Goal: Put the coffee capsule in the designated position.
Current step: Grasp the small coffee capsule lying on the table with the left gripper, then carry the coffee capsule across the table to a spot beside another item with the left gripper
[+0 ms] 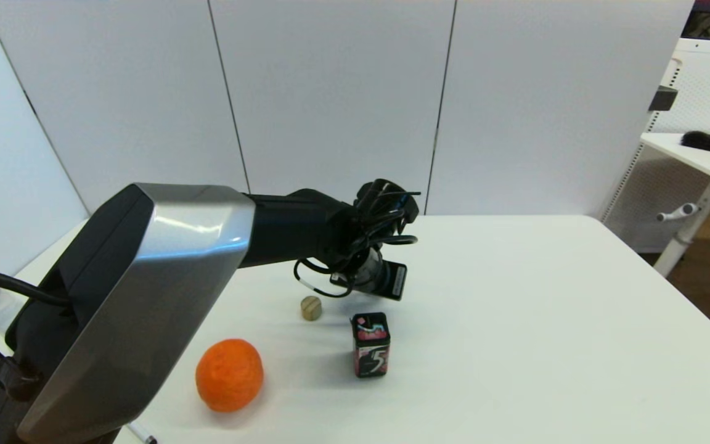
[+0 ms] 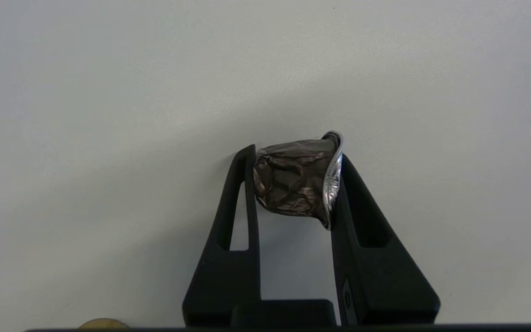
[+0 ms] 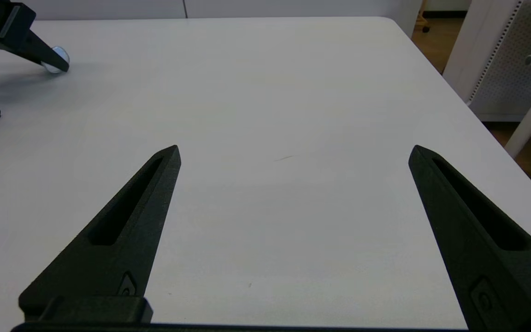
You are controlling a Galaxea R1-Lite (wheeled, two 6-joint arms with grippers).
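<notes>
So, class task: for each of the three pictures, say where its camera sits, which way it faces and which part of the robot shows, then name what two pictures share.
Head view: on the robot's head, facing forward and down at the white table; the left arm reaches in.
Left wrist view: behind the left hand, facing the tabletop; its fingers clamp the coffee capsule.
Right wrist view: behind the right hand, looking across the table; fingers wide apart.
Shared: the head and right wrist views both show the gum box.
</notes>
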